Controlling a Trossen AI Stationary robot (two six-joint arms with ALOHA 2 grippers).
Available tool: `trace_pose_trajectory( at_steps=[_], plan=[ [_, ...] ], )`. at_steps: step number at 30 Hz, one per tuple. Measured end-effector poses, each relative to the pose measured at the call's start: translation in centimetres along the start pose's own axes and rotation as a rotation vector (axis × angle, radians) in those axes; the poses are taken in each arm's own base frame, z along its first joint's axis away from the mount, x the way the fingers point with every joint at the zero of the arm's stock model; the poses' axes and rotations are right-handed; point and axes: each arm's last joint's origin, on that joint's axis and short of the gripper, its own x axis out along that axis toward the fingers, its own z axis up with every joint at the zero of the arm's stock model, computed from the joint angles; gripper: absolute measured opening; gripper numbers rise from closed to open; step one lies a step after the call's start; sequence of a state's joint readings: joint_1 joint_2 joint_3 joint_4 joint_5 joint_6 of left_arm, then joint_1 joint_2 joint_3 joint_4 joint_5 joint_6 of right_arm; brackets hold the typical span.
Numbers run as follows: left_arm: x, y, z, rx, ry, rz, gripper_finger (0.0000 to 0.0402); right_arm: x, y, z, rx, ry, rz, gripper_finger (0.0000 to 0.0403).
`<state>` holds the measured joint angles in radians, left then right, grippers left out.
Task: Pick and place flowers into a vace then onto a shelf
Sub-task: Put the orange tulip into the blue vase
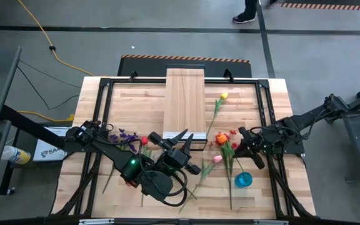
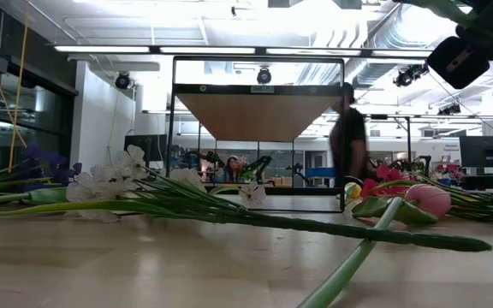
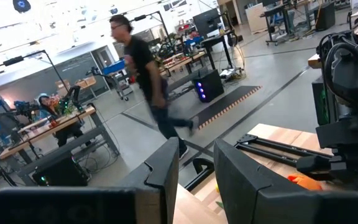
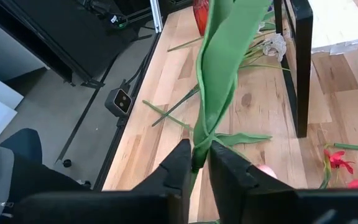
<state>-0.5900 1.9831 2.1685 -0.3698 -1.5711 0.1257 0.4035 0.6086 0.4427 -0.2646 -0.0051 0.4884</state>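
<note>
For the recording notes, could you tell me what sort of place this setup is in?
Most likely a robotics lab or workshop: an open hall with workbenches carrying equipment, ceiling strip lights, exposed ducts, and a person walking across the concrete floor beyond the table.

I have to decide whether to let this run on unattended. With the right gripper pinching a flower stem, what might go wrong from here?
1. The right gripper is shut on a thin green stem low down; the long stem and leaf may swing or slip on a lift.
2. Other flowers lie crowded around it near the blue vase; they may get dragged along.
3. The left gripper waits beside the shelf, near the route.
</note>
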Motion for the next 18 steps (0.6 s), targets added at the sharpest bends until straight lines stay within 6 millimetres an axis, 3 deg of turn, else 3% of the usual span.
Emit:
trace_pose_trajectory(
  at_steps=[6, 18],
  plan=[
    [0.00, 0.00, 0.00, 0.000, 0.000, 0.000, 0.0134, -0.05, 0.05, 0.00, -0.025, 0.003, 0.013, 0.0006],
    [0.02, -0.01, -0.05, 0.008, 0.000, 0.000, 0.0134, -0.03, 0.16, 0.09, -0.081, -0.002, 0.035, 0.0004]
  ],
)
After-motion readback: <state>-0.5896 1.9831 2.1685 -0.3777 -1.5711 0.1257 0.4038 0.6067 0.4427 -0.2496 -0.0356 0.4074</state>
